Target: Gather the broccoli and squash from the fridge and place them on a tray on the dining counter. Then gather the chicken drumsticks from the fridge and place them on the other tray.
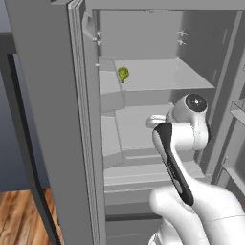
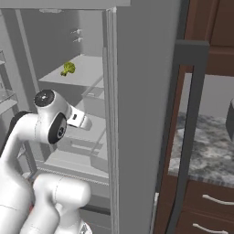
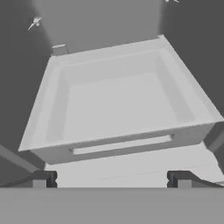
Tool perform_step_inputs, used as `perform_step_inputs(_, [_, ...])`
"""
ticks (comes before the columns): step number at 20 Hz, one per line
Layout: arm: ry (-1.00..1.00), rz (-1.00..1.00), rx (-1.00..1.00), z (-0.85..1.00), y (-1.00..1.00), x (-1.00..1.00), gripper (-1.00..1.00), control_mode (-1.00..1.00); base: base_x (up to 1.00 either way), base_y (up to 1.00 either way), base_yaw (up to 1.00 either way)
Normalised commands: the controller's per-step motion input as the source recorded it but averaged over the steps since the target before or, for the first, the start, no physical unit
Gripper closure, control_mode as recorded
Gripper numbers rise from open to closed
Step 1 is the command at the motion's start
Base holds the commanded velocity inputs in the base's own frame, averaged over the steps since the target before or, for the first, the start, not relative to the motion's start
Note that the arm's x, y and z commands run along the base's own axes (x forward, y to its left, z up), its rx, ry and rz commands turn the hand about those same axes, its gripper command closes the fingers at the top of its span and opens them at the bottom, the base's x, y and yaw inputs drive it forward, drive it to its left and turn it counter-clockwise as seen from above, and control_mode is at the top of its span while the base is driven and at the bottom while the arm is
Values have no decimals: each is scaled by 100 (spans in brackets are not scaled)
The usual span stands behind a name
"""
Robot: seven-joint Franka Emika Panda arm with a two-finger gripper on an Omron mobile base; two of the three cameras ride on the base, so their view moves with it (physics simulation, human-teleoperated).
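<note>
Green broccoli sits on upper shelf in open fridge, above our arm. Gripper spread wide, empty, facing bare drawer. Step 1: we must raise hand toward broccoli.

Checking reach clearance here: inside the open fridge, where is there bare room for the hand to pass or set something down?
The upper shelf is bare to the right of the broccoli, which sits at its left front. The drawer in front of the open gripper is empty. The tightest spot is the left-hand side, beside the door bins.
</note>
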Motion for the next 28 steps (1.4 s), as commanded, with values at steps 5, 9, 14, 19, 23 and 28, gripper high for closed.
perform_step_inputs(5, [-5,13,0,98,21,49,-100,-100,0,0,0])
perform_step_inputs(9, [-9,8,-5,77,34,17,-100,-100,0,0,0])
perform_step_inputs(14, [-2,0,-9,68,37,24,-100,-100,0,0,0])
perform_step_inputs(19, [0,3,-1,18,34,53,-100,-100,0,0,0])
perform_step_inputs(23, [0,0,0,1,27,56,-100,-100,0,0,0])
perform_step_inputs(28, [6,0,0,0,11,54,-100,-100,0,0,0])
